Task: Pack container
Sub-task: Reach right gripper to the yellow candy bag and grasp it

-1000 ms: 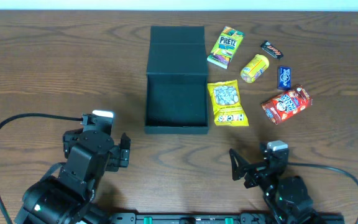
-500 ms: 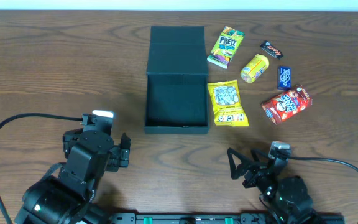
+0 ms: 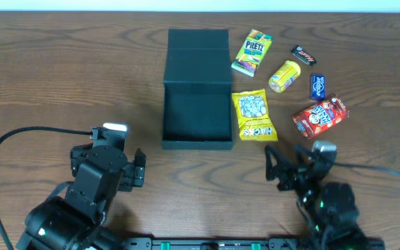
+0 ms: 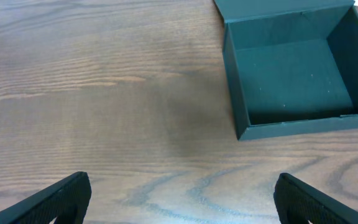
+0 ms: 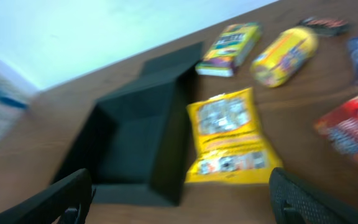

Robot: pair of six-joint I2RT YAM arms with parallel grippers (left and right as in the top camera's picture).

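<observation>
Overhead: I read container (image 3: 196, 118) lid folded back for loading. Left end effector (image 4: 182, 199) and right end effector (image 5: 182, 196) wide, empty.

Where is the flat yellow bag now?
In the overhead view, the flat yellow bag lies right of the open black container, left of the red packet.

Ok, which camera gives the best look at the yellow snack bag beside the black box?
The overhead view: the yellow bag lies whole and sharp beside the black box. The right wrist view also shows all of it, but blurred. The left wrist view shows the box, not the bag.
</observation>
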